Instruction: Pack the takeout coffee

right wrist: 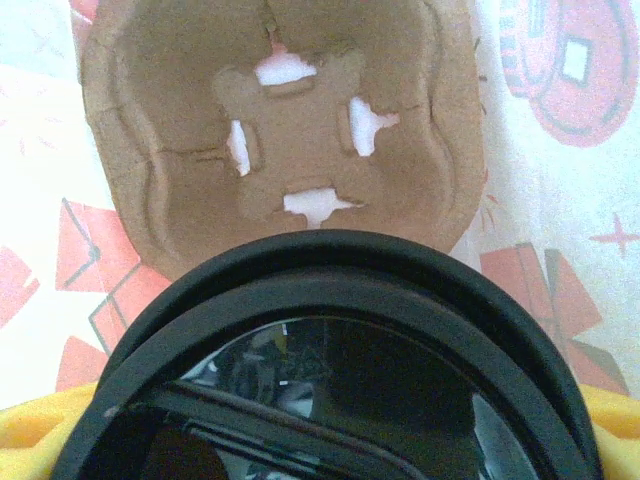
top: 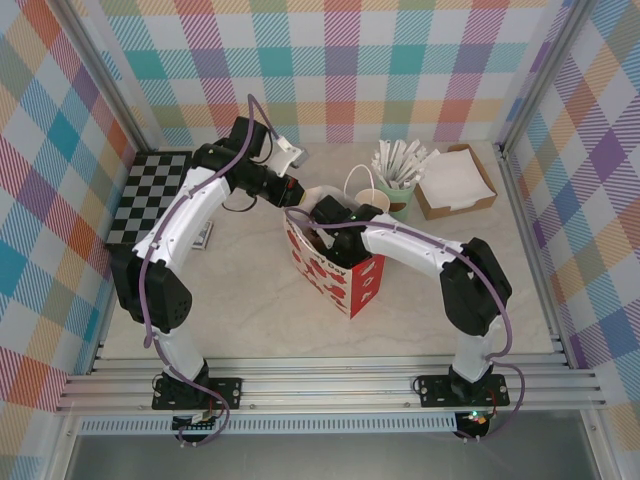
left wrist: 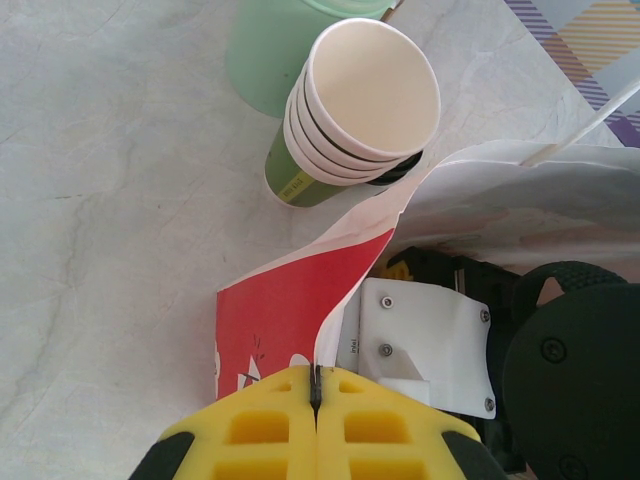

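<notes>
**Coffee held inside the bag**

The takeout coffee (right wrist: 330, 300), black lid towards the wrist camera, sits inside the red-and-white paper bag (top: 340, 280), above a brown cardboard cup tray (right wrist: 300, 130) at the bag's bottom. The right gripper (right wrist: 325, 440) clasps it from both sides. The left gripper (left wrist: 316, 385) is pinched tight on the bag's rim, with a stack of green cups (left wrist: 350, 110) just beyond it.

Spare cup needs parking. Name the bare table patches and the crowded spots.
Free: the near strip between the bag and the front rail; the right side, in front of the napkin box. Crowded: the back middle, around the cup stack and stick cup.
</notes>
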